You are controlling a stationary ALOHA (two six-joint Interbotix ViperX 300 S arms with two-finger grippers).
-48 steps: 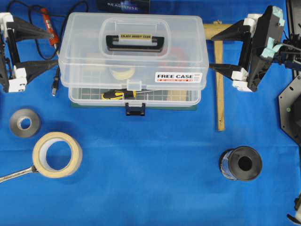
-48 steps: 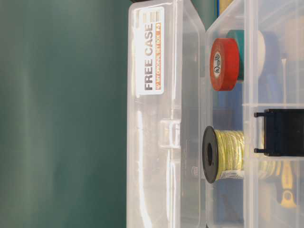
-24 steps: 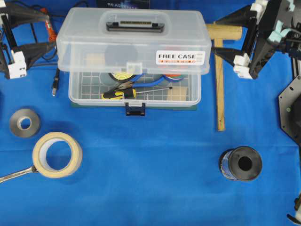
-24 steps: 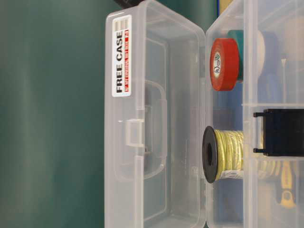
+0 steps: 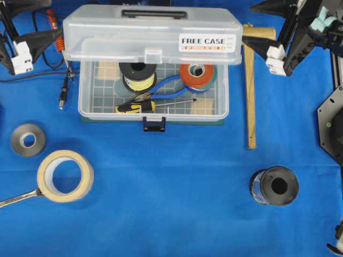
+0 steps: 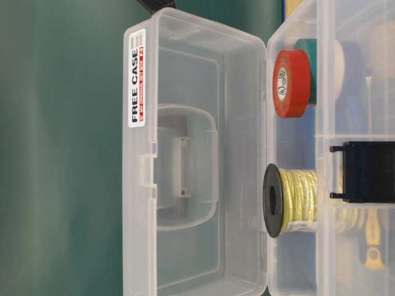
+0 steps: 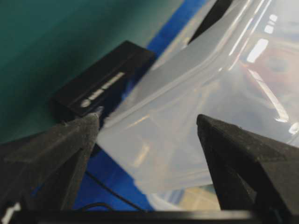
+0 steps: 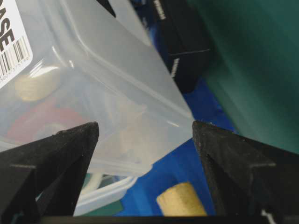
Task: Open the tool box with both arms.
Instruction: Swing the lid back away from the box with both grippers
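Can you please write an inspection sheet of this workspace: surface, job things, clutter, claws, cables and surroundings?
Surface: blue cloth, wrinkled.
Job's things: tool box with its lid raised; inside lie a yellow wire spool, orange tape and a screwdriver.
Clutter: masking tape roll, grey tape roll, wrench, black spool, wooden mallet.
Claws: left claw and right claw both open, one beside each lid end, holding nothing.
Cables: black cable left of the box.
Surroundings: green wall behind; black camera box.

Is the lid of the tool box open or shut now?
Open. The lid is swung up and back, so the yellow wire spool and orange tape inside show.
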